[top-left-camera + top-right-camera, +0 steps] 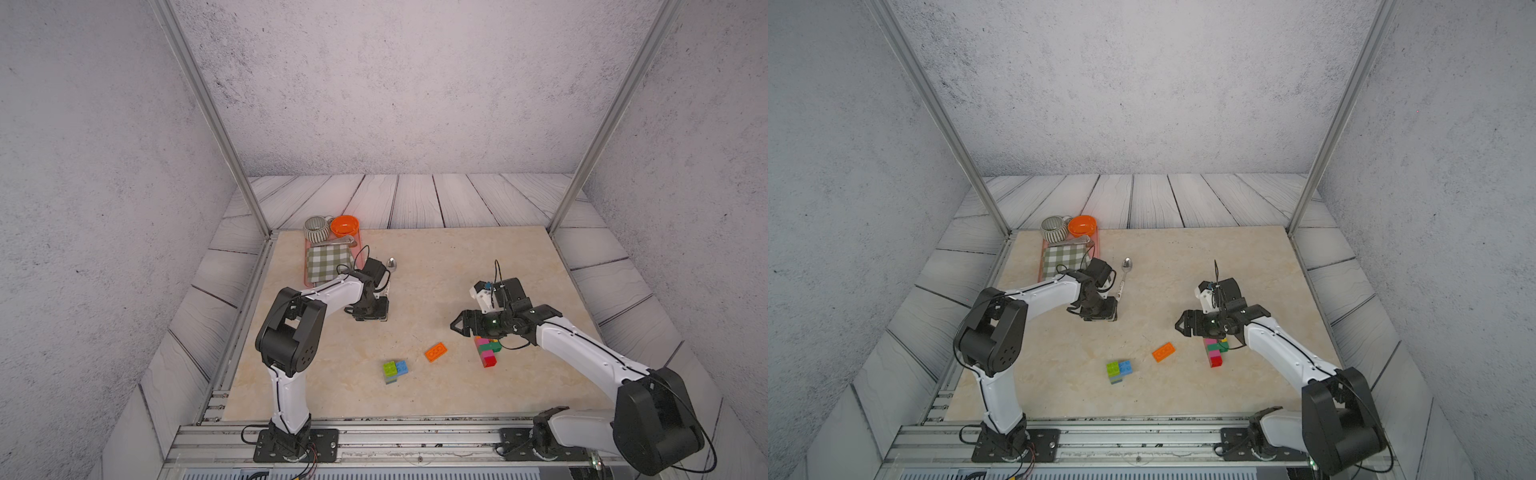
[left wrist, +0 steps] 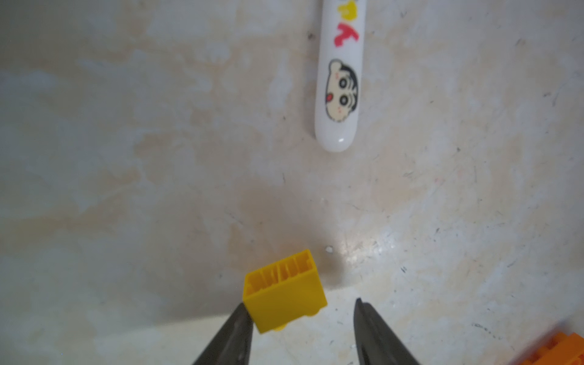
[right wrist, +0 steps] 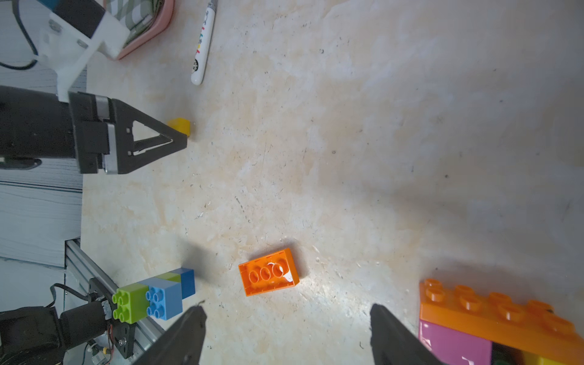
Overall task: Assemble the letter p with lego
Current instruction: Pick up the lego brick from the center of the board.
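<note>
Two grippers are over the table (image 1: 415, 291), read here as a clock with twelve at the far wall. At about ten o'clock the left gripper (image 2: 299, 302) points down with its jaws partly apart. One finger (image 2: 227, 335) touches a corner of the yellow brick (image 2: 284, 294) and the other stands clear of it, so the brick is not clamped. That brick lies tipped on the table with its hollow underside showing, near the end of the spoon (image 1: 1124, 274) handle but not touching it.

The right gripper (image 3: 289, 316), at about three o'clock, has its jaws spread wide with nothing between them. The joined bricks (image 1: 485, 351), in pink, green, red, orange and yellow, lie just beside it at four o'clock.

An orange brick (image 1: 435, 351) lies alone at five o'clock with its studs down, near the joined bricks but apart from them. A lime and blue stack (image 1: 395, 370) stands at seven o'clock, well apart from both grippers.
</note>
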You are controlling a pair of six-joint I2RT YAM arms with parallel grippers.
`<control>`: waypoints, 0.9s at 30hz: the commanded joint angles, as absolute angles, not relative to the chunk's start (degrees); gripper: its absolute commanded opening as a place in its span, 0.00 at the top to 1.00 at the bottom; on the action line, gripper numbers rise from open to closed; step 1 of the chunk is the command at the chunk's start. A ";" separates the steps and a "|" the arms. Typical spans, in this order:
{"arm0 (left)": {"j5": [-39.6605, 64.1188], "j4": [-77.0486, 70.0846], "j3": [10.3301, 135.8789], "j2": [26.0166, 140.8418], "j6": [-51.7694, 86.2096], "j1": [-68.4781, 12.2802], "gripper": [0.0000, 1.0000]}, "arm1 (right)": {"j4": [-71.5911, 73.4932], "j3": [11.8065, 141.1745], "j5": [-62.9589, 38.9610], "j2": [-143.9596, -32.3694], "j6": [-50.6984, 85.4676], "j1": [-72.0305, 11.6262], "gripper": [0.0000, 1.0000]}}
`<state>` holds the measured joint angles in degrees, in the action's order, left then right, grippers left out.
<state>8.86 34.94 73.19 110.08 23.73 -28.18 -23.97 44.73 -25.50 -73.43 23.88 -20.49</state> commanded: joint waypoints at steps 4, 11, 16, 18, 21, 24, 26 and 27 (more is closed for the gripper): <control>2.90 40.85 77.96 112.92 28.82 -28.26 0.45 | -24.03 44.66 -25.58 -73.02 23.24 -20.51 0.15; 3.08 41.56 79.37 115.17 31.76 -28.96 0.45 | -23.91 44.09 -25.55 -72.40 23.18 -20.51 0.15; 2.85 42.23 79.98 116.26 33.99 -29.36 0.54 | -23.35 43.80 -25.93 -72.16 23.41 -20.54 0.14; 3.30 42.00 80.06 116.21 34.95 -29.36 0.60 | -23.29 43.69 -25.92 -72.11 23.47 -20.52 0.08; 5.14 41.14 79.84 115.28 36.86 -29.36 0.70 | -22.12 42.85 -26.11 -71.29 24.20 -20.54 0.01; 9.21 38.07 77.79 112.06 40.25 -29.19 0.75 | -19.77 41.33 -25.62 -68.37 25.66 -20.51 0.01; 13.14 35.74 76.40 109.26 43.31 -29.18 0.76 | -17.64 39.76 -23.47 -65.60 27.95 -20.65 0.01; 15.85 33.82 75.23 107.29 45.31 -29.18 0.77 | -16.59 38.96 -22.15 -63.98 29.14 -20.65 0.01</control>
